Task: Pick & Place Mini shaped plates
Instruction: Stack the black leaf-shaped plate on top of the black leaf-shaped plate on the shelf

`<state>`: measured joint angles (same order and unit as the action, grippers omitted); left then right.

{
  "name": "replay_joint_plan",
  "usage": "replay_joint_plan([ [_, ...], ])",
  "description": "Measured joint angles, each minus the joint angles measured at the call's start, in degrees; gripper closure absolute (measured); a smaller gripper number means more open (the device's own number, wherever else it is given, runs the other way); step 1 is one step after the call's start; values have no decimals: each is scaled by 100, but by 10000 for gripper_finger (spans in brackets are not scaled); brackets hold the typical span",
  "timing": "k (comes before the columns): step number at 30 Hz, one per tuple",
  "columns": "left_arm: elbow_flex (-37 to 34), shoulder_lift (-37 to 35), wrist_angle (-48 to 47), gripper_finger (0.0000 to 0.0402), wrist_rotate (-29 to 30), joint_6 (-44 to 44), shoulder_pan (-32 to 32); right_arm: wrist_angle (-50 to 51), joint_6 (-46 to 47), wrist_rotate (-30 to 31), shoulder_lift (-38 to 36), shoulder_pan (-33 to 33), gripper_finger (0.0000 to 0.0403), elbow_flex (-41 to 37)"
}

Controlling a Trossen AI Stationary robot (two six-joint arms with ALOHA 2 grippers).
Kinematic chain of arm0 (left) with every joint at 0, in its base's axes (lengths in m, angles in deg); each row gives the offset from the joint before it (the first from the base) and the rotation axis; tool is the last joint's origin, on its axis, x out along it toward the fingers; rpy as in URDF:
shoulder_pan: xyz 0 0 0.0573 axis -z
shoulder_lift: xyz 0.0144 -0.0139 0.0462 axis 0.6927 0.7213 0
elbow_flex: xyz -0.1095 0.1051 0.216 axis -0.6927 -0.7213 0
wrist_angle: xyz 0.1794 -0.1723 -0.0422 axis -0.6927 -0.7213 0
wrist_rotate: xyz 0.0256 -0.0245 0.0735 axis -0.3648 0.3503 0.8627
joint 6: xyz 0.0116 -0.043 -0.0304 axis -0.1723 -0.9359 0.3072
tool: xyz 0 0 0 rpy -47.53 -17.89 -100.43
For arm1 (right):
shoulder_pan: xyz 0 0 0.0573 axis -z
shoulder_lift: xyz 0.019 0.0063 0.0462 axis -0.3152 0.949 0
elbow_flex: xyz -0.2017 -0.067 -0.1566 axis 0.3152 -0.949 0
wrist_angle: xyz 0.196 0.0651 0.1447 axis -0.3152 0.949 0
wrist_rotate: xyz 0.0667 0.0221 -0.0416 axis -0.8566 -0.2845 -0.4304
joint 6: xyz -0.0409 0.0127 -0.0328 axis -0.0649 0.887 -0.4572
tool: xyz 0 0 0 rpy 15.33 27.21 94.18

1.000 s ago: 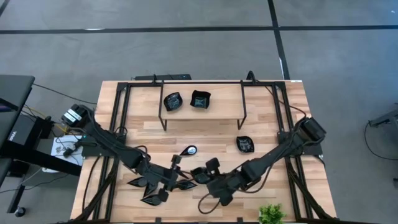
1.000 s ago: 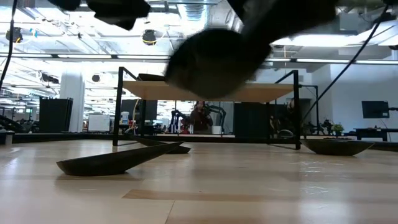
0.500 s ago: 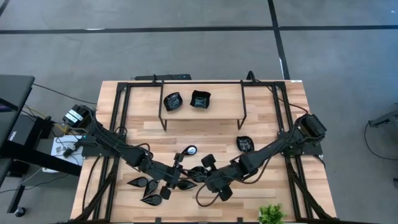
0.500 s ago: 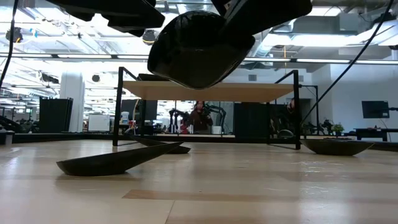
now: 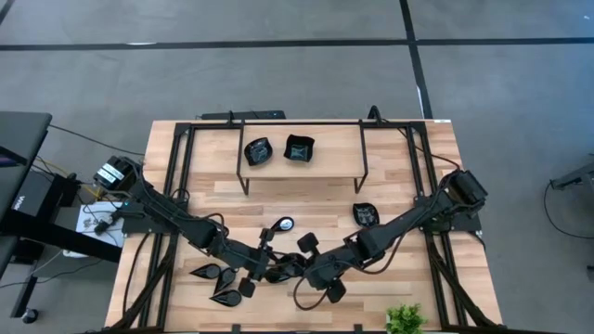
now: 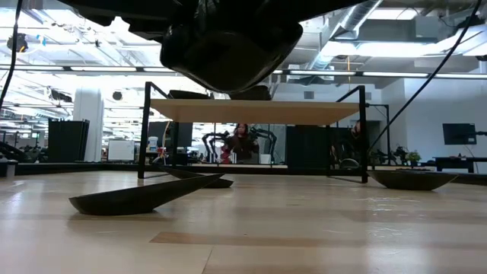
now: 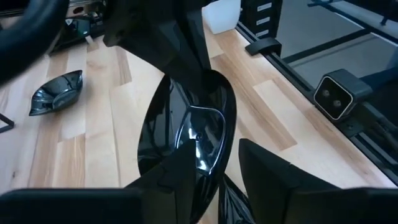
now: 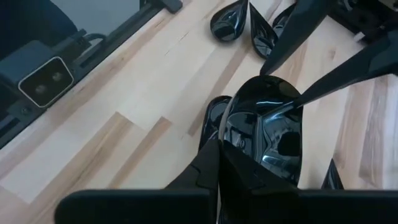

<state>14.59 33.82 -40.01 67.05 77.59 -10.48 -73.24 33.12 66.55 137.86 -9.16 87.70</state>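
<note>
A glossy black teardrop plate hangs in the air over the table's near middle and shows from below in the low view. My right gripper is shut on it, reaching in from the right. My left gripper is open and comes from the left. Its two fingers stand on either side of the plate's far end. Two plates rest on the raised shelf. Others lie flat on the table. My right gripper pinches the plate's rim at the end nearest its wrist, between its two fingers. It comes slanting down from the table's right. The plate is lifted clear of the table. My left gripper's fingers straddle the opposite end; whether they touch it I cannot tell.
A black-framed shelf spans the table's far middle. A small green plant stands at the near edge. Several plates lie under and beside the grippers. The low camera sits at the near edge.
My right gripper has carried the plate toward the table's left and slightly up. My left gripper has barely moved, and its open fingers still stand around the plate's far end. The plates on the table have stayed put.
</note>
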Motion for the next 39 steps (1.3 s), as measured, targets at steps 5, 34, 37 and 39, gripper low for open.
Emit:
replay_joint_plan([
  [5, 0, 0, -4, 288, -249, -2, 10, -214, -119, 1, -7, -2, 400, 0],
  [34, 0, 0, -96, 391, -469, -134, 0, -249, 623, 19, -34, 249, 285, 26],
  [37, 0, 0, -92, 395, -466, -147, 0, -141, 624, 33, -123, 255, 275, 132],
  [39, 0, 0, -92, 394, -463, -150, -4, -12, 624, 39, -238, 247, 269, 232],
])
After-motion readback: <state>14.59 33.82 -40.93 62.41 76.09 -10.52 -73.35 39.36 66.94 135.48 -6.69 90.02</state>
